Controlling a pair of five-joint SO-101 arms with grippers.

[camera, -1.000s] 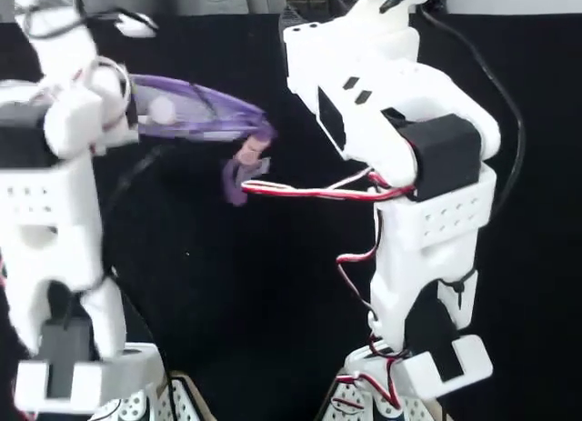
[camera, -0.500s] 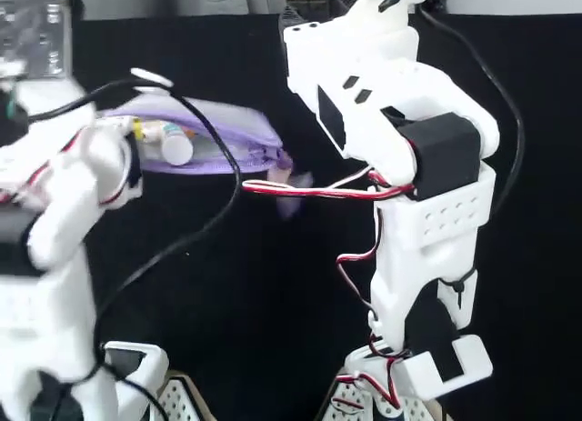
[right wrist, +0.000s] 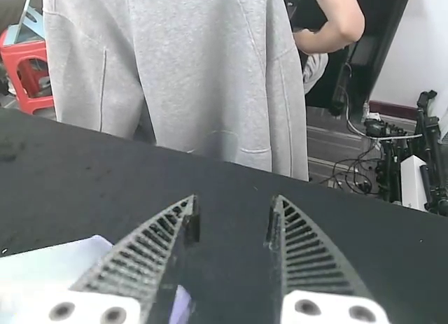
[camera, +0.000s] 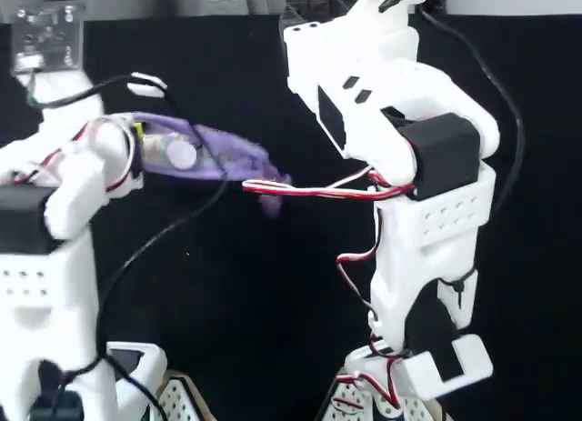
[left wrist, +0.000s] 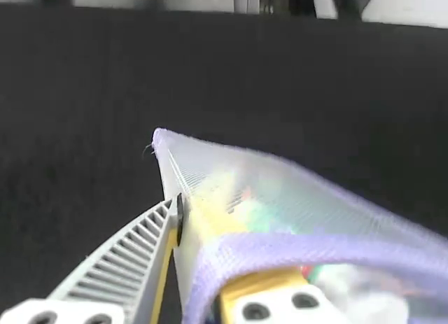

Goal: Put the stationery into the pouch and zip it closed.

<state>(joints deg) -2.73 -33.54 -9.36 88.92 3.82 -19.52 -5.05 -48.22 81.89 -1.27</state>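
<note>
Since the left gripper [left wrist: 183,222] pinches one end of the translucent purple mesh pouch [camera: 211,155], stationery [camera: 175,152] may spill; the right gripper [right wrist: 232,220] beside it gapes empty.

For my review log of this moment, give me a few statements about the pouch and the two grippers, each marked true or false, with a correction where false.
1. The left gripper is clamped on an edge of the pouch. True.
2. The right gripper is shut on the pouch's zip pull. False: its jaws stand apart with nothing between them.
3. Stationery shows through the pouch's translucent wall. True.
4. The table is covered in white. False: its surface is black.
</note>
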